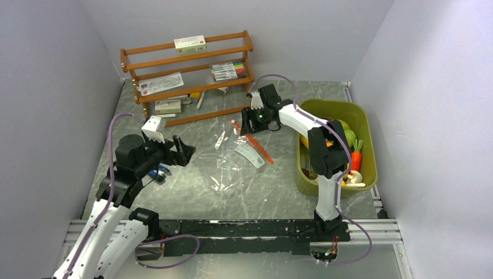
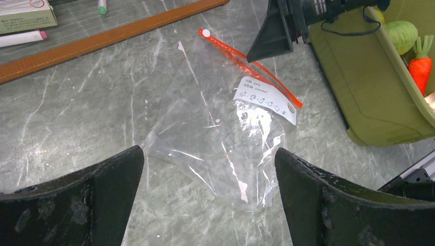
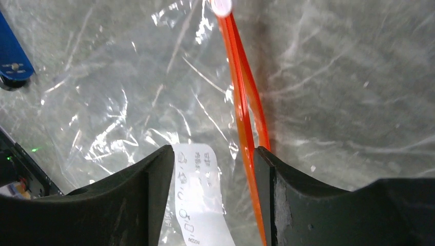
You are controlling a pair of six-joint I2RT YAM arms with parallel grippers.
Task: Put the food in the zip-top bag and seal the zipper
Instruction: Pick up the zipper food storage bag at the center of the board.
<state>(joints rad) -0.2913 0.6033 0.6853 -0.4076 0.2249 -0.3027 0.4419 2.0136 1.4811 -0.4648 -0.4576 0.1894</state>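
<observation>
The clear zip-top bag (image 1: 229,165) lies flat and empty mid-table, with a white label (image 1: 251,154). Its red-orange zipper (image 1: 256,145) runs along the far right edge. The food sits in the olive-green bin (image 1: 365,125): a carrot (image 1: 356,160), a green piece (image 1: 344,132) and a white piece (image 1: 353,177). My right gripper (image 1: 249,121) is open low over the bag's zipper end; in the right wrist view its jaws (image 3: 214,159) straddle the label (image 3: 197,195) and the zipper (image 3: 241,102). My left gripper (image 1: 183,150) is open and empty, left of the bag (image 2: 215,133).
A wooden rack (image 1: 186,75) with boxes and marker pens stands at the back left. A blue object (image 1: 160,171) lies near the left arm. The bin (image 2: 359,87) stands right of the bag, close to the right wall.
</observation>
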